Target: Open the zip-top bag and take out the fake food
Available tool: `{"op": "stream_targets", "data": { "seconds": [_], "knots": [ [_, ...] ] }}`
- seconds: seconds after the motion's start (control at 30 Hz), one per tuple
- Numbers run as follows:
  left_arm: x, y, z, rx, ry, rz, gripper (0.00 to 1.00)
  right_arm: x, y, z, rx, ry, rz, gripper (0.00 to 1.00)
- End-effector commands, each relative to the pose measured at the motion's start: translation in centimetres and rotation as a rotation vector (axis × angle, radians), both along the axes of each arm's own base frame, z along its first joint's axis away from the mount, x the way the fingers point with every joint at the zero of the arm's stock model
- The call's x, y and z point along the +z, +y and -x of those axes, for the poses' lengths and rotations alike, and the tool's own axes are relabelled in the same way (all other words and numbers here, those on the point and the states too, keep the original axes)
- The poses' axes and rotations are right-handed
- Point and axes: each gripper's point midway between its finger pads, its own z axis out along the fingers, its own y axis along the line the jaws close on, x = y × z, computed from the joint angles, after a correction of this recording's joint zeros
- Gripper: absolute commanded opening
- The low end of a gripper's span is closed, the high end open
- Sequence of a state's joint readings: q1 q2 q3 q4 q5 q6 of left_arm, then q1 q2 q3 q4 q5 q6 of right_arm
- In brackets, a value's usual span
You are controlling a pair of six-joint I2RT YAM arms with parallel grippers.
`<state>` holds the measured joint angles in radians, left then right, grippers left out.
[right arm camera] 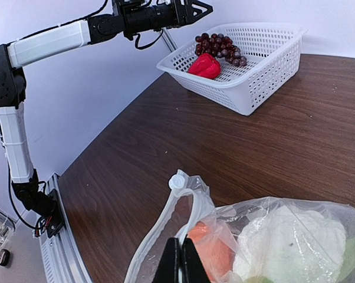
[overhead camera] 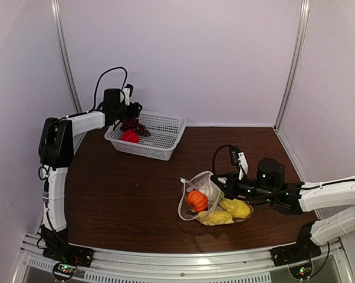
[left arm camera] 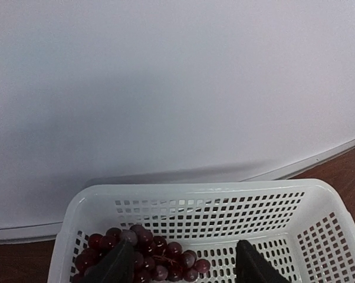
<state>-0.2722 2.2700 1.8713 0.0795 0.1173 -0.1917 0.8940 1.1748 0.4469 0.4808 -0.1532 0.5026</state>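
Note:
The zip-top bag lies open-mouthed on the table, right of centre. It holds an orange piece, yellow pieces and a white lumpy piece. My right gripper is shut on the bag's mouth rim, next to the orange piece; it also shows in the top view. My left gripper is open and empty above the white basket, over the dark purple grapes. A red piece lies beside the grapes in the basket.
The white lattice basket stands at the back left of the brown table, close to the rear wall. White walls enclose the table on three sides. A metal rail runs along the near edge.

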Motion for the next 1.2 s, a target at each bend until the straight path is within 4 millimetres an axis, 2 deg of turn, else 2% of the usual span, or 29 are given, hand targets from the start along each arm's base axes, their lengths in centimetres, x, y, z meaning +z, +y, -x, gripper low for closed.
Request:
{"op": "stream_targets", "data": {
  "seconds": [0.0, 0.17, 0.33, 0.43, 0.53, 0.63, 0.67, 0.7, 0.77, 0.83, 0.87, 1.17],
  "knots": [
    [6.3, 0.3, 2.3, -0.006, -0.111, -0.001, 0.6, 1.4, 0.3, -0.5, 0.002, -0.022, -0.018, 0.0],
    [8.4, -1.6, 7.7, -0.117, -0.188, -0.003, 0.62, 1.8, 0.5, -0.3, 0.014, -0.026, -0.032, 0.0],
    [8.9, -4.7, 15.9, -0.258, -0.301, -0.004, 0.63, 1.8, 0.8, 0.1, 0.033, -0.022, -0.042, 0.0],
    [8.2, -6.8, 20.4, -0.324, -0.334, -0.038, 0.63, 1.7, 1.0, 0.3, 0.042, -0.017, -0.043, 0.0],
    [7.1, -9.7, 25.5, -0.439, -0.373, -0.119, 0.63, 1.7, 1.2, 0.5, 0.053, -0.017, -0.043, 0.0],
    [5.9, -12.2, 31.3, -0.603, -0.444, -0.198, 0.63, 1.7, 1.3, 0.7, 0.056, -0.014, -0.043, 0.0],
    [6.0, -12.8, 33.4, -0.667, -0.484, -0.206, 0.64, 1.7, 1.4, 0.8, 0.057, -0.014, -0.043, 0.0],
    [4.9, -13.2, 35.2, -0.73, -0.49, -0.222, 0.64, 1.7, 1.4, 0.8, 0.061, -0.014, -0.043, 0.0],
    [3.7, -13.9, 37.8, -0.841, -0.493, -0.235, 0.64, 1.7, 1.6, 0.9, 0.064, -0.014, -0.044, 0.0],
    [2.4, -14.4, 39.6, -0.942, -0.473, -0.251, 0.73, 1.8, 1.7, 1.0, 0.068, -0.013, -0.044, 0.0],
    [1.9, -14.8, 40.1, -0.974, -0.464, -0.265, 0.74, 1.8, 1.7, 1.0, 0.068, -0.012, -0.045, 0.0],
    [-1.2, -18.9, 44.2, -1.161, -0.493, -0.397, 0.71, 1.9, 1.5, 1.1, 0.07, -0.011, -0.042, 0.0]
  ]
}}
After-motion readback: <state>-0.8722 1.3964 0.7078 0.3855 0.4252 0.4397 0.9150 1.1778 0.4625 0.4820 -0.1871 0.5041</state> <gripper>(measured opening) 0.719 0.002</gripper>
